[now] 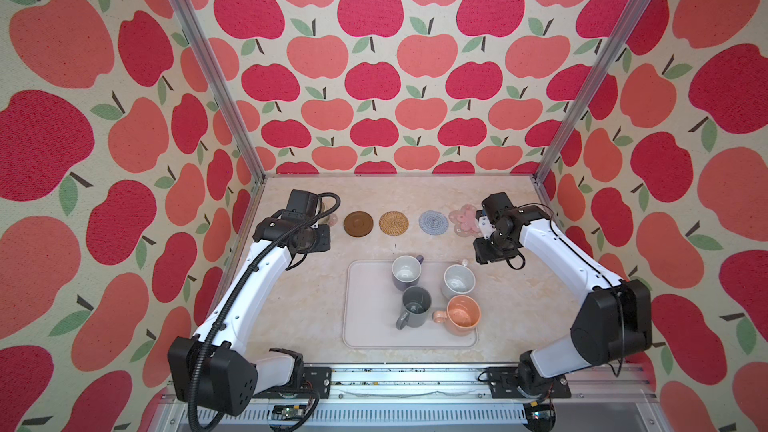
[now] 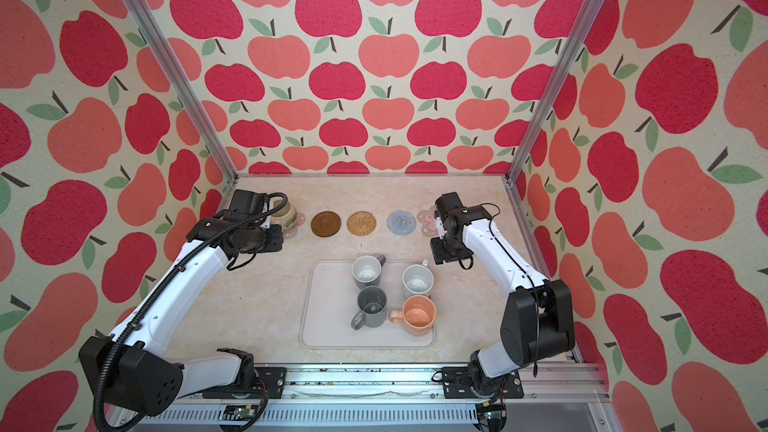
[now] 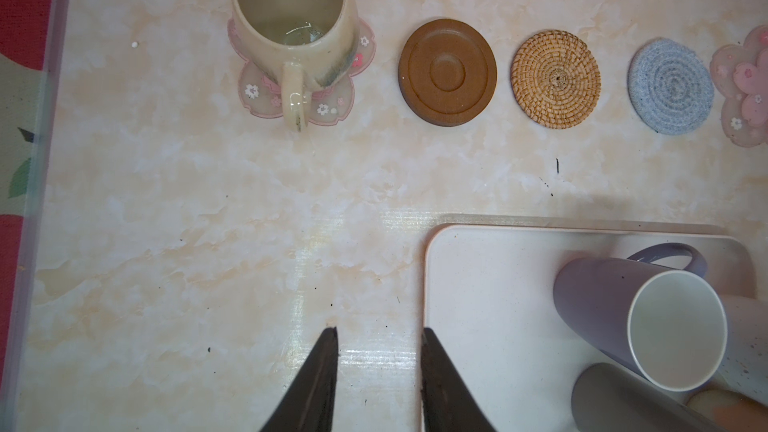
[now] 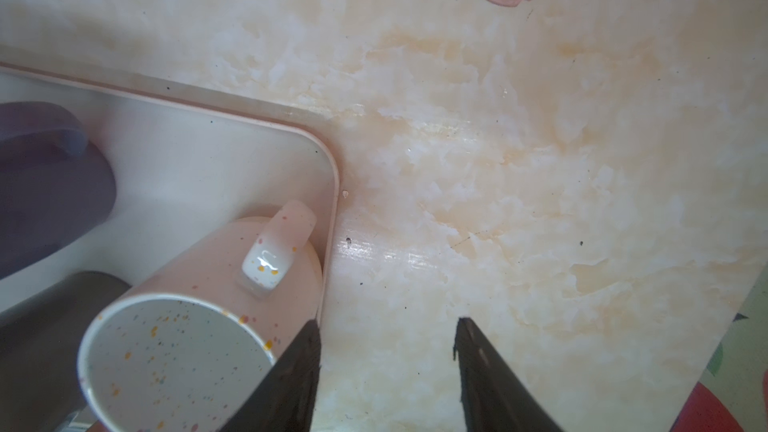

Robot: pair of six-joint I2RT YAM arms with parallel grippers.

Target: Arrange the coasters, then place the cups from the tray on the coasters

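Observation:
Across the far table lie a brown disc coaster, a rattan coaster, a grey-blue knitted coaster and a pink flower coaster. The beige cup stands on a second pink flower coaster at far left. On the tray stand the lavender cup, speckled white cup, dark grey cup and peach cup. My left gripper hangs open and empty over the tray's far left corner. My right gripper is open and empty beside the speckled cup.
Apple-patterned walls and metal posts close the table at the back and both sides. Both arm bases sit on the front rail. Bare marbled tabletop shows left of the tray.

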